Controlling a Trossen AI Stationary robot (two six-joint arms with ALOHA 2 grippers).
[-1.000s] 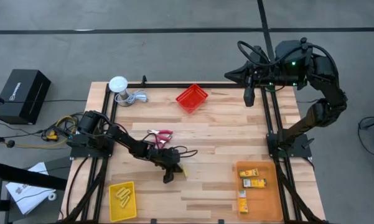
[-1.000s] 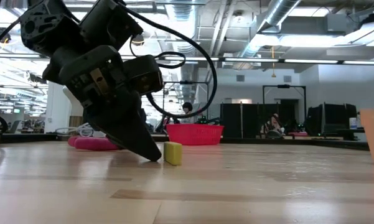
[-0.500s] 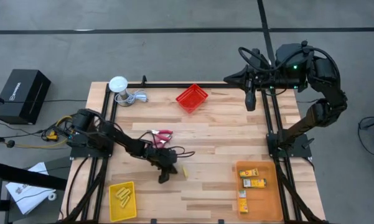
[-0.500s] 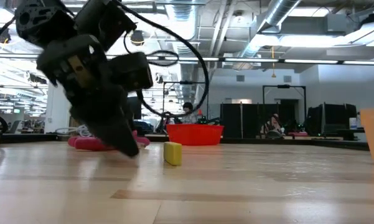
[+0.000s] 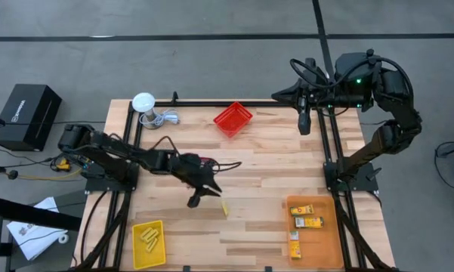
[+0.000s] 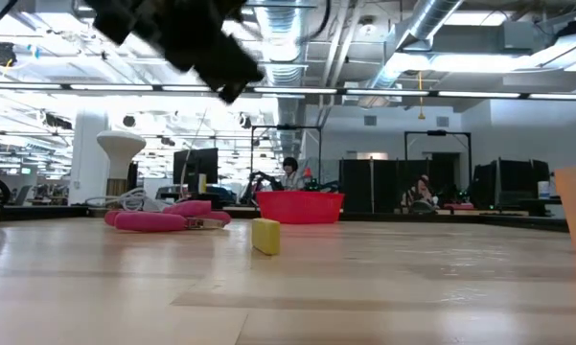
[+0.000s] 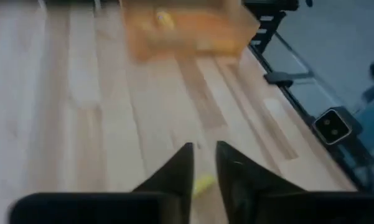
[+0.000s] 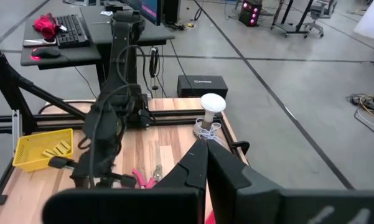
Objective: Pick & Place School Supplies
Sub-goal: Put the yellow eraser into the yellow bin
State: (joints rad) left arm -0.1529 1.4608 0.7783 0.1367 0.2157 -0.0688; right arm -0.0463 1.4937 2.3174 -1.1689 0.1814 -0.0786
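Observation:
A small yellow piece (image 5: 224,208) (image 6: 265,236) lies on its long edge on the wooden table, near the middle. My left gripper (image 5: 196,199) (image 6: 234,90) hangs in the air above and to the left of it, touching nothing. In the left wrist view its fingertips (image 7: 203,149) stand a little apart, and the yellow piece (image 7: 202,185) shows below the gap. The red-handled scissors (image 5: 202,161) (image 6: 159,220) lie flat behind the left arm. My right gripper (image 5: 304,125) (image 8: 206,148) waits shut, high over the far right corner.
A yellow bin (image 5: 149,243) with yellow pieces sits at the near left. An orange bin (image 5: 311,230) with small boxes is at the near right, and a red bin (image 5: 233,119) at the far middle. A white round object with a cable (image 5: 144,103) is at the far left.
My left gripper has risen from the table beside the yellow piece, drawing slightly toward the far left and rolling as it lifted. The yellow piece stays lying where it was.

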